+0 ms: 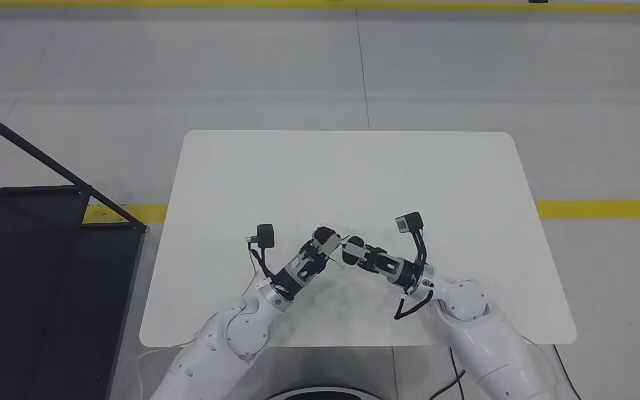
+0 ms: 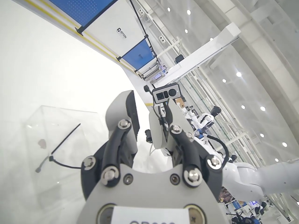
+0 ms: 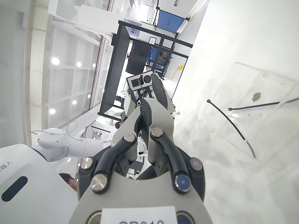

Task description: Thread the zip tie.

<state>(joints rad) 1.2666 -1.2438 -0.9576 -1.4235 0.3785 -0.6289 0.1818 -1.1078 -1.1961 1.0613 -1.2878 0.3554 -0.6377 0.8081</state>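
Observation:
Two black zip ties lie on a clear sheet (image 3: 268, 122) on the white table (image 1: 300, 170). One zip tie (image 3: 227, 120) curves, the other (image 3: 254, 106) lies straight beside it. From the left wrist, one tie (image 2: 66, 138) runs down to its head and a second thin tie (image 2: 66, 165) passes behind the gripper. My left gripper (image 2: 151, 110) is open and above the table. My right gripper (image 3: 146, 108) is shut, with a thin black zip tie between its pads. The two grippers meet tip to tip over the table's middle, left (image 1: 325, 243) and right (image 1: 352, 250), and the shut right fingers (image 2: 156, 129) stand between the left gripper's open ones.
A small brown spot (image 3: 257, 96) marks the clear sheet. A black frame with a dark panel (image 1: 50, 270) stands beside the table's left edge. A yellow floor line (image 1: 590, 208) runs past the right side.

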